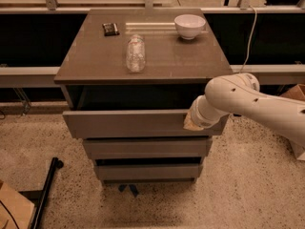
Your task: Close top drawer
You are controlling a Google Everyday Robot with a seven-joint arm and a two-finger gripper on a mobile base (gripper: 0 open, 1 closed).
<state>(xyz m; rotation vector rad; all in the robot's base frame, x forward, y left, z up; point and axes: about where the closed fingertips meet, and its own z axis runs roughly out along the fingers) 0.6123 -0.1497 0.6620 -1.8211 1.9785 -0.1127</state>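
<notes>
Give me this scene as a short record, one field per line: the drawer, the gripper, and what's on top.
top drawer: part open, front standing out past the tabletop edge
gripper: at the right end of the top drawer's front panel
bottle: clear, lying on its side, mid tabletop
bowl: white, upright, back right
small dark object: back left
task status: drawer not yet closed

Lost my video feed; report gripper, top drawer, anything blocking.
Gripper at right end of top drawer front. Drawer partly open. Interior dark, no blockage seen.
</notes>
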